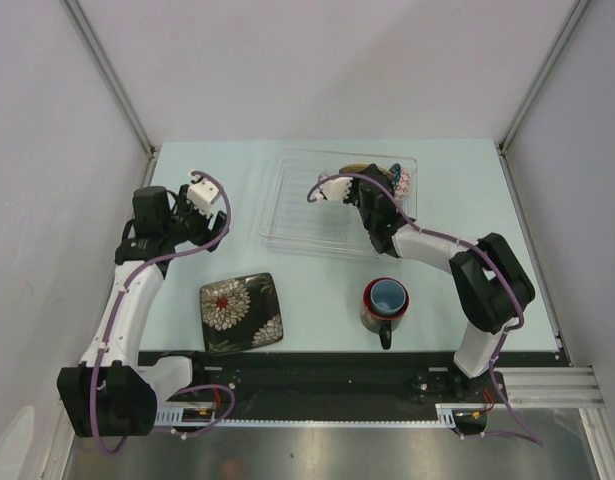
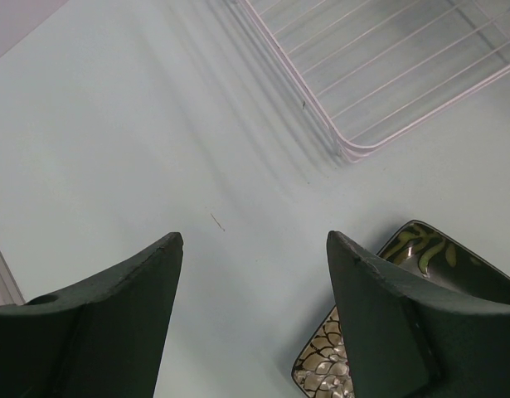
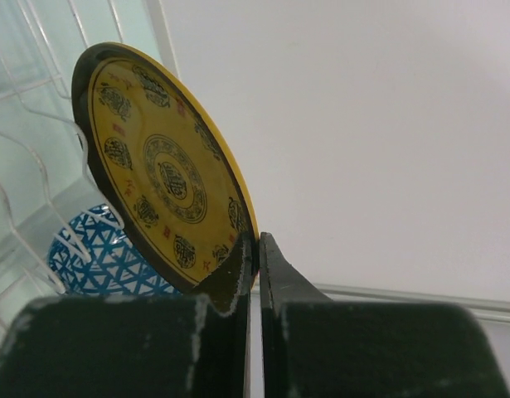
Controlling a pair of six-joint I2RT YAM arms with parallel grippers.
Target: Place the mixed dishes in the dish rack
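The small round yellow plate (image 3: 163,174) has a dark rim and rings of black marks on its face; it stands on its edge, leaning up and to the left in the right wrist view; the right claw (image 3: 256,249) is clamped on its low rim; it hangs over the far right part of the clear dish rack (image 1: 287,215), near the blue-white patterned bowl (image 3: 97,261) in the rack; the left claw (image 2: 255,240) is wide apart above the table (image 1: 457,200), near the black square floral plate (image 1: 239,312).
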